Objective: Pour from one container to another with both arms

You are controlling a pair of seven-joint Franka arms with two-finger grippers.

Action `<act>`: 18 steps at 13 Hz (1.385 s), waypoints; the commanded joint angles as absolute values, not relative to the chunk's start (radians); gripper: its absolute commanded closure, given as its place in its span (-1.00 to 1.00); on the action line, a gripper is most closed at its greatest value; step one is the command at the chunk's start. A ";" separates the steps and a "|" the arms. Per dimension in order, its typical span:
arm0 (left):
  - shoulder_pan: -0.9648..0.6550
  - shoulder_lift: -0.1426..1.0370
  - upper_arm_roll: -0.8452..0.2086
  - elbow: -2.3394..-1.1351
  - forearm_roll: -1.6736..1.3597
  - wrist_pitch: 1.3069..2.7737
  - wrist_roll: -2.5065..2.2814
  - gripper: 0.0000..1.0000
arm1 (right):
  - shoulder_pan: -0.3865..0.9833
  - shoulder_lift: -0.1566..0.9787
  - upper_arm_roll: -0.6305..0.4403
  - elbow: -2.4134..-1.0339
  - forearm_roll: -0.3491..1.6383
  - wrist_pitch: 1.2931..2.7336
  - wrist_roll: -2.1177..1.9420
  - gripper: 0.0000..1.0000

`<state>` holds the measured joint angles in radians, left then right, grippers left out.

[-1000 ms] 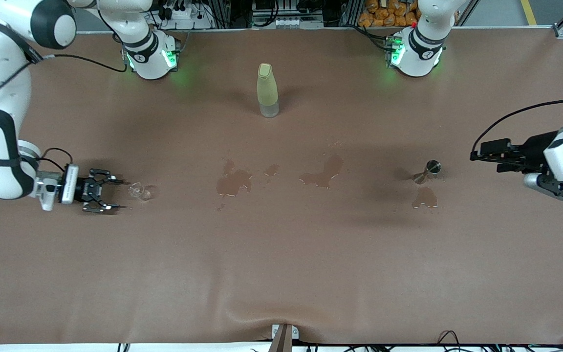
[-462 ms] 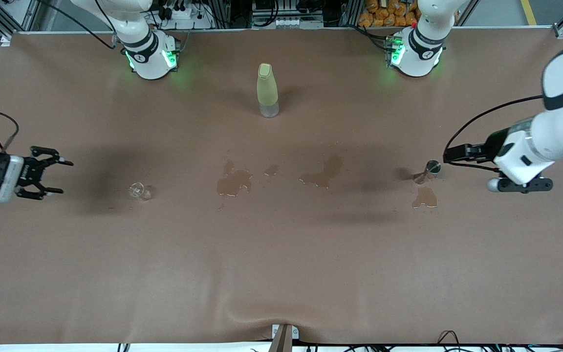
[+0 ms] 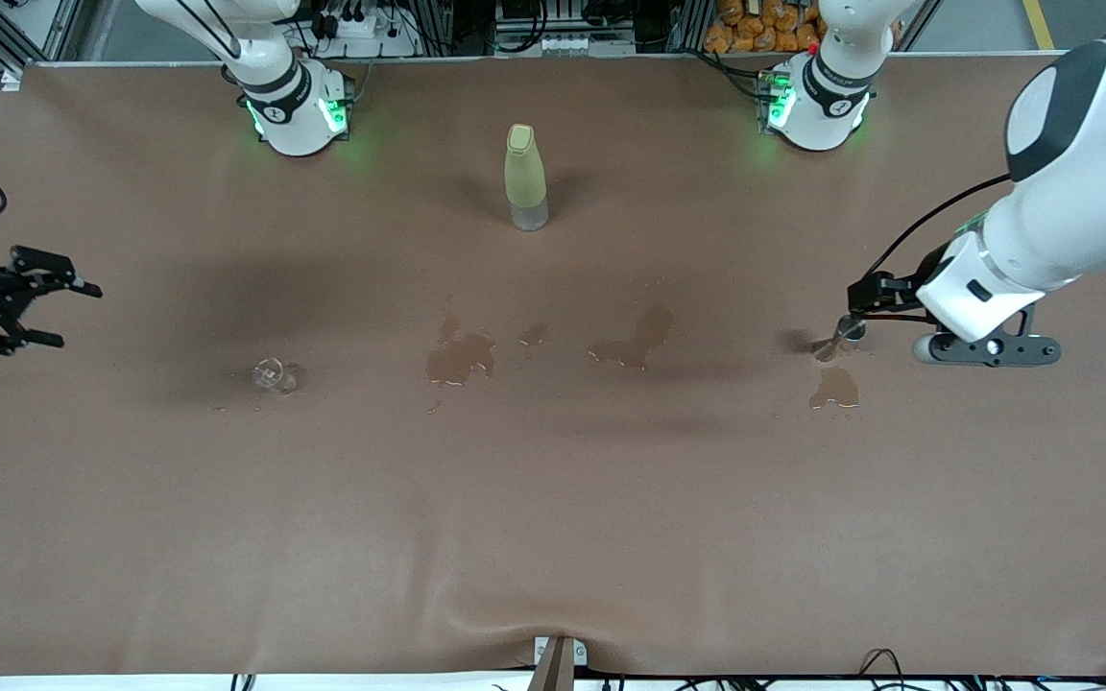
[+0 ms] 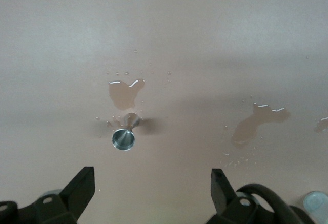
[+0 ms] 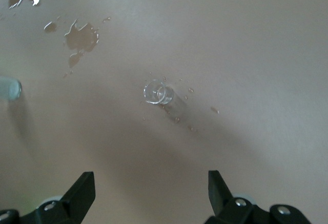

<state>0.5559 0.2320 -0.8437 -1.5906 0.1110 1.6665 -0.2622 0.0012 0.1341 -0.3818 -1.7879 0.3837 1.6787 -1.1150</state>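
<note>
A small clear glass stands on the brown table toward the right arm's end, and it also shows in the right wrist view. A metal jigger stands toward the left arm's end, seen from above as a jigger in the left wrist view. My left gripper hangs open high above the jigger, with nothing between its fingers. My right gripper is open and empty over the table's edge at the right arm's end, well apart from the glass.
A yellow-green bottle stands upright mid-table, near the robots' bases. Wet puddles lie on the cloth: one puddle mid-table, another puddle beside it, and a third puddle close to the jigger. The cloth ripples at the front edge.
My right gripper drew back from the glass, out toward the right arm's end of the table. My left arm swung in until its gripper was high above the jigger.
</note>
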 commanded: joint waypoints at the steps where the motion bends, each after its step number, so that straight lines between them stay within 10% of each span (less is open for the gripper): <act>1: 0.569 0.221 -0.844 -1.585 0.132 1.664 -0.256 -1.00 | 0.055 0.032 -0.396 -1.761 0.307 1.606 -0.849 -0.99; 8: 0.575 0.224 -0.832 -1.585 0.130 1.736 -0.264 -1.00 | 0.077 -0.031 -0.244 -1.539 0.141 1.401 -0.387 -1.00; 13: 0.199 0.177 -0.413 -1.586 0.091 1.756 -0.255 -1.00 | 0.049 -0.055 -0.146 -1.506 0.051 1.382 -0.200 -1.00; 18: 0.002 0.140 -0.207 -1.641 0.018 1.845 -0.252 -1.00 | 0.009 -0.051 -0.054 -1.477 0.021 1.345 -0.025 -1.00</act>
